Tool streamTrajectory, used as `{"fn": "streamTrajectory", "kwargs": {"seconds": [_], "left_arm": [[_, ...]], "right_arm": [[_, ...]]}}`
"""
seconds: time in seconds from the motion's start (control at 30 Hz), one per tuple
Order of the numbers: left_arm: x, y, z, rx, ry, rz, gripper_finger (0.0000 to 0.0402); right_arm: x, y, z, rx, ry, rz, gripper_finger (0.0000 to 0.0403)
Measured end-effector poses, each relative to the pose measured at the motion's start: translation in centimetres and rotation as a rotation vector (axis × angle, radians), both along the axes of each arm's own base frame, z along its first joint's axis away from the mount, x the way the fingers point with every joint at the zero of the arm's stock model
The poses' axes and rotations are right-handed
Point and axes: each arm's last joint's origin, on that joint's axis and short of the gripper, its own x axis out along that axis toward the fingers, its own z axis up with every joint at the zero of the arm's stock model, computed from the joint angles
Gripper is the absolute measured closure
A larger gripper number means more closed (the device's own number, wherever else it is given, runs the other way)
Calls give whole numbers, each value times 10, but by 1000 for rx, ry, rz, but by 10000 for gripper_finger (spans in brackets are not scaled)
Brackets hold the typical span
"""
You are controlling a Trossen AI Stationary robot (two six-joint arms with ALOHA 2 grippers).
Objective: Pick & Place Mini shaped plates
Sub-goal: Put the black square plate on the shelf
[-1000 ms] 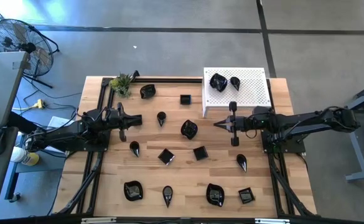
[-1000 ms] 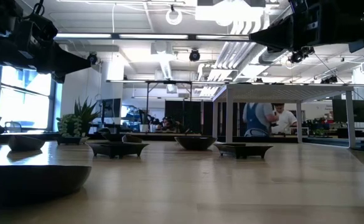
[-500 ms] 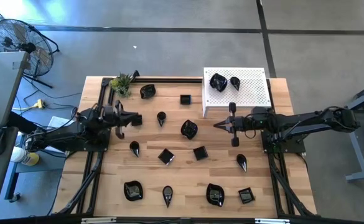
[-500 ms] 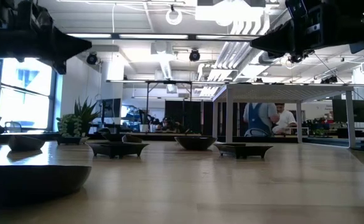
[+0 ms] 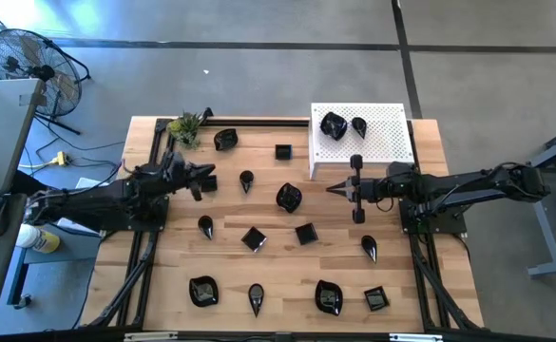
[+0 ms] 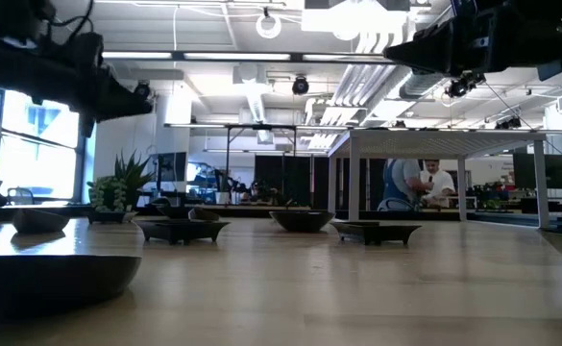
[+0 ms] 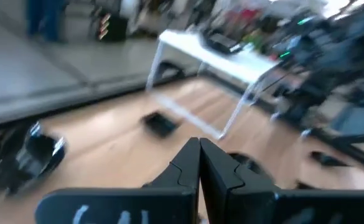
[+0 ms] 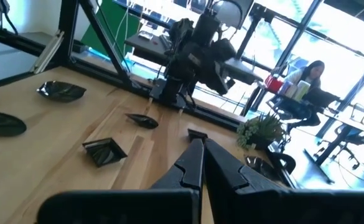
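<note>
Both grippers closed — plates (image 5: 289, 198) scattered.

We see glossy black mini shaped plates (image 5: 289, 198) that look glazed and smooth, lying on a pale matt wooden table (image 5: 278, 280) with visible plank grain, beside a white perforated platform (image 5: 384, 133) of matt sheet material.

The left wrist view is smeared by motion: a wavy-edged plate (image 7: 26, 158) is cut by the picture's edge, and the white platform (image 7: 216, 53) and the clutter beyond it are only blurs. In the low view, the nearest dish (image 6: 50, 274) runs off the left edge, and both arms are cut off at the top, their jaws in sight there. A person (image 6: 410, 192) stands partly hidden behind the platform.
</note>
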Motion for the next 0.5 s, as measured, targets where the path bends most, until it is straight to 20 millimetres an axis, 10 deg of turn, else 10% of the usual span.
{"fn": "streamTrajectory", "kwargs": {"seconds": [0.5], "left_arm": [[16, 7, 16, -484, 410, 351, 275]], "right_arm": [[0, -1, 0, 8, 5, -28, 402]]}}
